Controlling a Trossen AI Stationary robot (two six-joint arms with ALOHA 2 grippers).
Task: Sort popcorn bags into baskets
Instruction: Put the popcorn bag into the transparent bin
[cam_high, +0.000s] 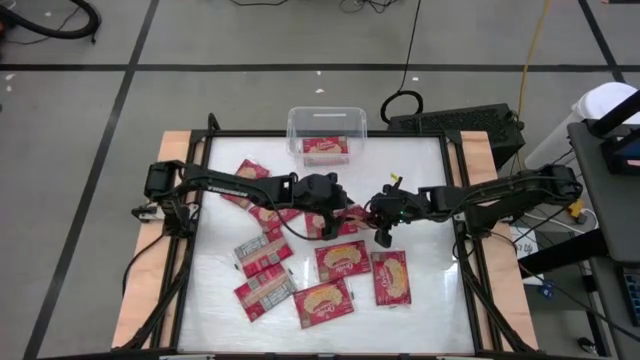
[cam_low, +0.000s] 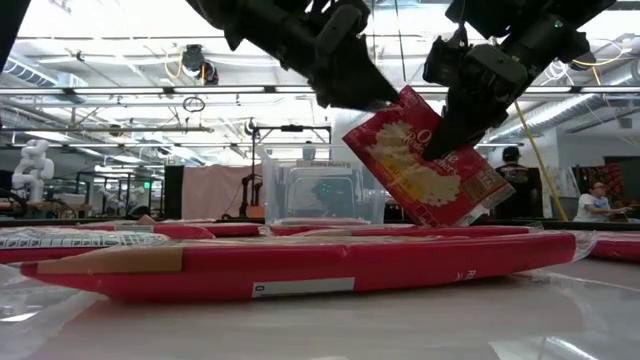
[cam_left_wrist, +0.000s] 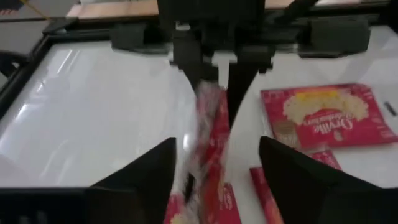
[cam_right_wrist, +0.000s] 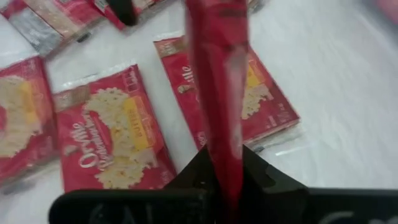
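Seen from above, the left end effector (cam_high: 335, 205) and right end effector (cam_high: 383, 222) met over mid-surface (cam_high: 420, 300), a popcorn bag (cam_high: 350, 218) between them; the clear basket (cam_high: 327, 135) lay beyond, one bag inside. At table height, the right end effector (cam_low: 450, 125) pinched the tilted bag (cam_low: 428, 165). The left wrist camera showed its fingers (cam_left_wrist: 149, 171) spread wide, the bag (cam_left_wrist: 208, 134) between them. The right wrist camera showed its fingers closed on the bag (cam_right_wrist: 217, 87).

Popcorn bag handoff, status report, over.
Right end effector shut on raised popcorn bag. Left end effector open, fingers either side of it. Basket holds one bag, path unobstructed.
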